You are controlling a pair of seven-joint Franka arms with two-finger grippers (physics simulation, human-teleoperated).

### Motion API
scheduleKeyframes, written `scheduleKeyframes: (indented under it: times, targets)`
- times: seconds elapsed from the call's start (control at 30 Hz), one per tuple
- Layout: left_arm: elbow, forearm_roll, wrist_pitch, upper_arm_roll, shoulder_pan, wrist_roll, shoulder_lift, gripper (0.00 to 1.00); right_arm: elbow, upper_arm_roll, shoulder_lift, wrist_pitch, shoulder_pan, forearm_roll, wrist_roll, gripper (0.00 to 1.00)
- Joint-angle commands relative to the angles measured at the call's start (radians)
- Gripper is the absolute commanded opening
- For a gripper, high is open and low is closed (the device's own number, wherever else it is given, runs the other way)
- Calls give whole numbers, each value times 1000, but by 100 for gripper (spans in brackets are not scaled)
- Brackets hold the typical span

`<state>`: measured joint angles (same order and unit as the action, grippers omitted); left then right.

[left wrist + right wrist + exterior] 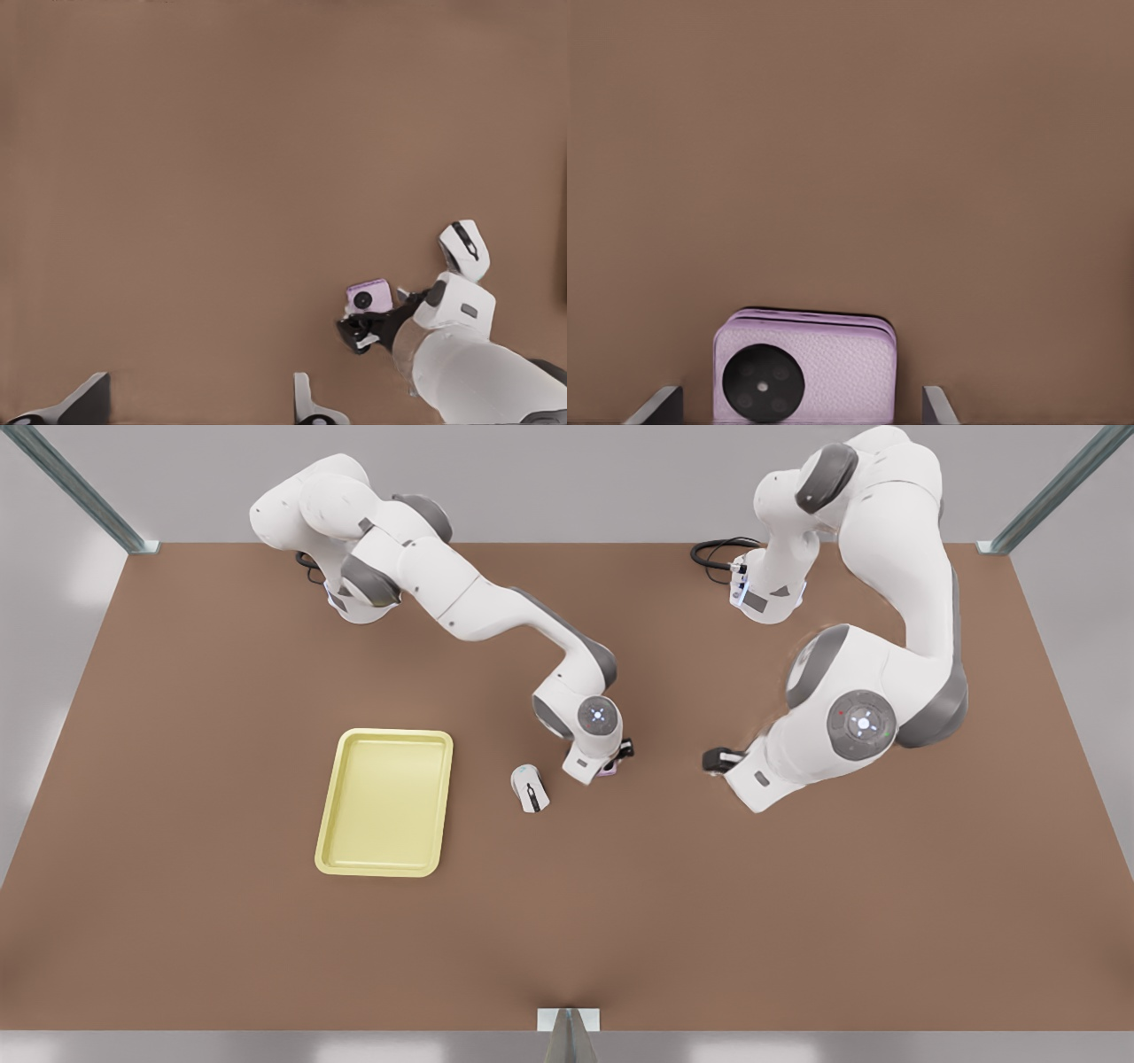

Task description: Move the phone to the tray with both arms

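Right wrist view: right claw (802, 407) spread around leathery pink phone (804, 365); left claw (199, 403) released, waiting.

Front view overlooks the table (567, 921); both wrist views share the phone (804, 367).

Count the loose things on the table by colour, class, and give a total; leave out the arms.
Pale yellow: 1, the tray
White: 1, the mouse
Pink: 1, the phone
Total: 3
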<state>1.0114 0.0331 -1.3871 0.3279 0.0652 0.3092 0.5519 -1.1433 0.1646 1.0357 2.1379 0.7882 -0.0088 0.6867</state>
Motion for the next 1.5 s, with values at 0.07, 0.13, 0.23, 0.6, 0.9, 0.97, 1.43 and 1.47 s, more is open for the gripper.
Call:
scheduleKeyframes:
  times: [0.07,0.13,0.23,0.6,0.9,0.97,1.43,1.47]
  targets:
    - [3,21,79,-110,-77,-154,-95,100,10,-2,12,2,20,-20,33,100]
    - [16,19,105,-161,-78,-192,-139,100,30,-4,26,-30,26,-48,33,100]
    - [293,19,-63,-233,-77,-280,-289,100,37,-7,26,-53,26,-59,36,100]
    - [562,14,-222,-285,-77,-205,-402,100,68,-5,41,-84,26,-85,34,89]
    - [547,13,-220,-277,-76,-202,-402,100,109,-5,-3,-138,-21,-79,28,78]
    - [546,13,-205,-276,-76,-203,-402,100,100,0,-105,-219,-139,-76,-50,79]
    - [535,11,-174,-274,-70,-202,-389,100,-654,0,-543,36,-647,-76,-624,100]
    - [535,11,-174,-274,-70,-202,-386,100,-648,0,-536,36,-647,-76,-622,100]
